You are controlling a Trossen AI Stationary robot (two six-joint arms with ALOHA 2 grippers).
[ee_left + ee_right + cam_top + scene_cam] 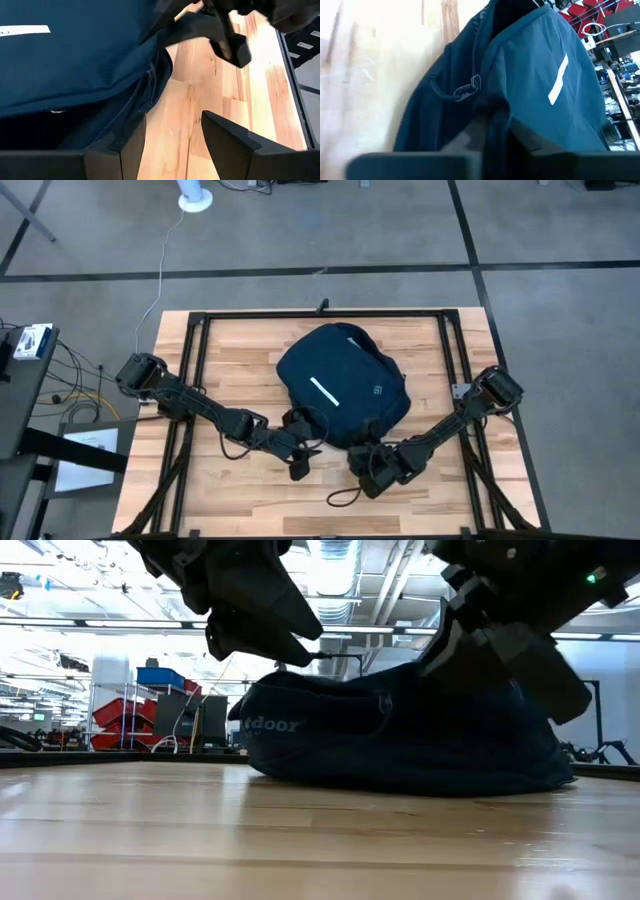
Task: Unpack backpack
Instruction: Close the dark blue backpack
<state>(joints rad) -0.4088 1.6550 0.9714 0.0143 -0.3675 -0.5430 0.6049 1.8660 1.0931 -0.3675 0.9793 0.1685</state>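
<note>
1 backpack (pixel 340 380), dark navy, lying flat near the middle of the wooden tabletop (pixel 240 495), white stripe (pixel 326 391) and small white logo (pixel 379 391) facing up. 2 dark arms reaching in from either side toward its near edge. Left claw (pixel 305 452) just beside the near-left corner of the bag, fingers (pixel 227 137) spread apart with bare wood between them, holding nothing; 1 finger right against the fabric by the zipper line (pixel 127 102). Right claw (pixel 372 465) at the near-right edge, fingers (pixel 532 140) pinched on a fold of the navy fabric beside the zipper, 1 zipper pull (pixel 470 89) hanging just past the pinch. 1 dark cable loop (pixel 343 497) sticking out over the wood from the right claw. Around the edges: black frame rails (pixel 200 345) along both sides and the far side of the tabletop, 1 white cable (pixel 160 270) running across the grey floor, a cluttered stand (pixel 25 345) with wires at far left. Beyond the tabletop in the low view, red and blue racks (pixel 150 705).
</note>
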